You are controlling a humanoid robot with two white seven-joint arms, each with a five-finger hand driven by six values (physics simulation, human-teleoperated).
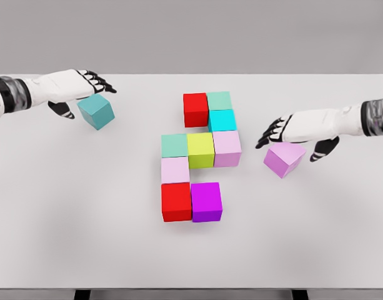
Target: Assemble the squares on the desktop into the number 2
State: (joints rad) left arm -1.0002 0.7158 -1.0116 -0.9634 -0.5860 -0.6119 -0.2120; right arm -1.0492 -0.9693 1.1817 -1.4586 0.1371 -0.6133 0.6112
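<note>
Squares: nine coloured cubes sit packed together mid-table (341,250), already tracing most of a 2; two more lie apart at the sides
Top row: red cube (195,109) touching mint cube (219,100); it looks one square short on its left
Right column: cyan cube (222,120) below the mint one; pale pink cube (227,148) below that
Middle row: green cube (174,145), yellow cube (200,149), then the pale pink one, all touching
Left column: light pink cube (175,169); lower red cube (176,201) under it
Bottom row: magenta cube (206,201) beside the lower red one; likely one short on its right
Left hand (75,87): fingers stretched out above the teal cube (95,110), which sits tilted, well apart from the figure; it is not yet gripped
Right hand (291,128): fingers spread above the violet cube (283,159), touching or just over it; no clear grip
Step in hand: fetching the last two pieces
Next move: likely teal to the top-left gap, violet to the bottom-right; each needs squaring up before it is set flush
</note>
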